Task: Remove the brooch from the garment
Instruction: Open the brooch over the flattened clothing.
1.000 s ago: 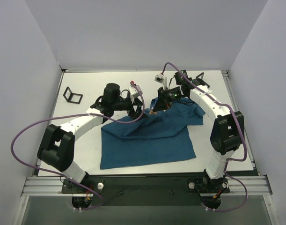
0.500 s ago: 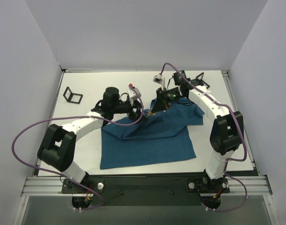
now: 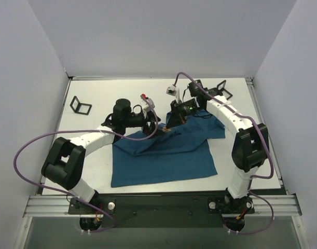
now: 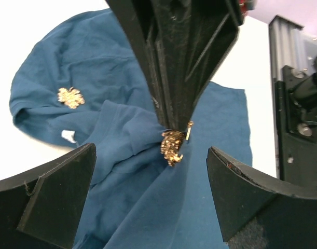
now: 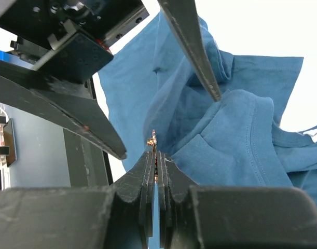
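The dark teal garment (image 3: 163, 153) lies mid-table, with one fold pulled up into a ridge. The small gold brooch (image 4: 172, 146) is held in the air above the cloth. It also shows in the right wrist view (image 5: 153, 141) and faintly in the top view (image 3: 166, 129). My right gripper (image 5: 155, 155) is shut on the brooch and comes down from above in the left wrist view (image 4: 171, 124). My left gripper (image 4: 151, 150) is open. Its fingers (image 4: 59, 197) stand either side of the brooch, without touching it.
A second gold flower-like ornament (image 4: 70, 97) sits on the shirt near the collar, beside a white label (image 4: 68, 136). Black square frames stand at the far left (image 3: 80, 106) and far right (image 3: 223, 88). White walls enclose the table on three sides.
My left gripper has barely moved, still close to the brooch. My right gripper has shifted slightly left, still shut on the brooch.
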Controlling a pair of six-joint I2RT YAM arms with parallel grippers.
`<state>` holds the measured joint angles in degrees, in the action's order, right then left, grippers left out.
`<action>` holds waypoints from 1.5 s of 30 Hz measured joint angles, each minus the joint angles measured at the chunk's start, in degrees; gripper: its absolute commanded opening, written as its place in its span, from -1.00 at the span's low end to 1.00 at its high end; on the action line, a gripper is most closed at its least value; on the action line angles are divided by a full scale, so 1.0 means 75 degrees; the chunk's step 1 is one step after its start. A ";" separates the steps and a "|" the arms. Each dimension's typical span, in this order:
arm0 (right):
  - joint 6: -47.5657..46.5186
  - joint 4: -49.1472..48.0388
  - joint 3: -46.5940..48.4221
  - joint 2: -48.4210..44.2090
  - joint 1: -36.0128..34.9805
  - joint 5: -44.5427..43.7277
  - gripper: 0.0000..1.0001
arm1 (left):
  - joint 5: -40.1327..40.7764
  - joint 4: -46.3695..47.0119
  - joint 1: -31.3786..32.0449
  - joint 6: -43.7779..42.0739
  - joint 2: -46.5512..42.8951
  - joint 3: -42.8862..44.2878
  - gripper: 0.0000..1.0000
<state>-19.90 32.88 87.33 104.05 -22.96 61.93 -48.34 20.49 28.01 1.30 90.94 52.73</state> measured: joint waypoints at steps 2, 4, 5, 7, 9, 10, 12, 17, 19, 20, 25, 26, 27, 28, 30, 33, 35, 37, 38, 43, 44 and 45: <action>-0.0061 0.0090 0.0000 0.0000 0.0000 -0.0003 -1.00 | -0.0154 0.0178 -0.0003 0.0154 0.0000 -0.0050 0.95; -0.0134 0.0152 0.0000 0.0015 0.0000 0.0000 -1.00 | -0.0329 0.0361 -0.0006 0.0303 0.0000 -0.0102 0.95; -0.0163 0.0166 0.0000 0.0029 -0.0003 0.0006 -1.00 | -0.0402 0.0440 -0.0006 0.0370 0.0000 -0.0117 0.95; -0.0189 0.0181 0.0000 0.0085 -0.0006 0.0020 -1.00 | -0.0510 0.0586 -0.0006 0.0490 0.0000 -0.0152 0.95; -0.0195 0.0213 0.0000 0.0160 -0.0012 0.0052 -1.00 | -0.0592 0.0714 -0.0006 0.0568 0.0000 -0.0192 0.95; -0.0195 0.0227 0.0000 0.0192 -0.0017 0.0067 -1.00 | -0.0618 0.0752 -0.0006 0.0586 0.0000 -0.0207 0.95; -0.0195 0.0245 0.0000 0.0239 -0.0044 0.0067 -1.00 | -0.0647 0.0831 -0.0006 0.0609 0.0006 -0.0227 0.95; -0.0195 0.0274 0.0000 0.0245 -0.0102 0.0125 -1.00 | -0.0650 0.0889 -0.0047 0.0612 0.0006 -0.0236 0.95; -0.0195 0.0271 0.0000 0.0245 -0.0102 0.0178 -1.00 | -0.0638 0.0889 -0.0058 0.0597 0.0006 -0.0242 0.95; -0.0195 0.0274 0.0003 0.0245 -0.0102 0.0195 -1.00 | -0.0615 0.0889 -0.0064 0.0592 0.0009 -0.0242 0.95; -0.0192 0.0277 0.0000 0.0245 -0.0099 0.0239 -1.00 | -0.0589 0.0889 -0.0064 0.0542 0.0052 -0.0242 0.95; -0.0192 0.0277 0.0000 0.0245 -0.0099 0.0242 -1.00 | -0.0595 0.0889 -0.0064 0.0539 0.0079 -0.0242 0.95; -0.0192 0.0277 0.0000 0.0245 -0.0099 0.0256 -1.00 | -0.0597 0.0886 -0.0064 0.0539 0.0108 -0.0242 0.95; -0.0192 0.0280 0.0000 0.0245 -0.0102 0.0274 -1.00 | -0.0603 0.0883 -0.0064 0.0539 0.0131 -0.0245 0.94; -0.0192 0.0280 0.0000 0.0245 -0.0099 0.0300 -1.00 | -0.0647 0.0880 -0.0064 0.0539 0.0160 -0.0245 0.91; -0.0192 0.0286 0.0000 0.0245 -0.0099 0.0367 -1.00 | -0.0740 0.0886 -0.0064 0.0539 0.0178 -0.0245 0.82; -0.0192 0.0294 0.0000 0.0245 -0.0099 0.0411 -1.00 | -0.0790 0.0886 -0.0064 0.0539 0.0210 -0.0245 0.79; -0.0192 0.0306 0.0003 0.0245 -0.0099 0.0455 -1.00 | -0.0801 0.0883 -0.0064 0.0536 0.0248 -0.0245 0.75; -0.0192 0.0315 0.0003 0.0245 -0.0096 0.0478 -1.00 | -0.0801 0.0877 -0.0064 0.0536 0.0268 -0.0245 0.74; -0.0192 0.0344 0.0003 0.0245 -0.0093 0.0595 -1.00 | -0.0819 0.0857 -0.0064 0.0533 0.0350 -0.0245 0.65; -0.0192 0.0347 0.0003 0.0242 -0.0093 0.0612 -1.00 | -0.0819 0.0836 -0.0064 0.0533 0.0376 -0.0245 0.62; -0.0192 0.0353 0.0003 0.0242 -0.0093 0.0627 -1.00 | -0.0819 0.0816 -0.0064 0.0533 0.0402 -0.0245 0.60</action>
<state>-21.34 35.53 87.35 105.86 -23.66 66.63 -54.48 26.61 27.53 5.30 93.95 50.89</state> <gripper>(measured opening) 0.042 0.833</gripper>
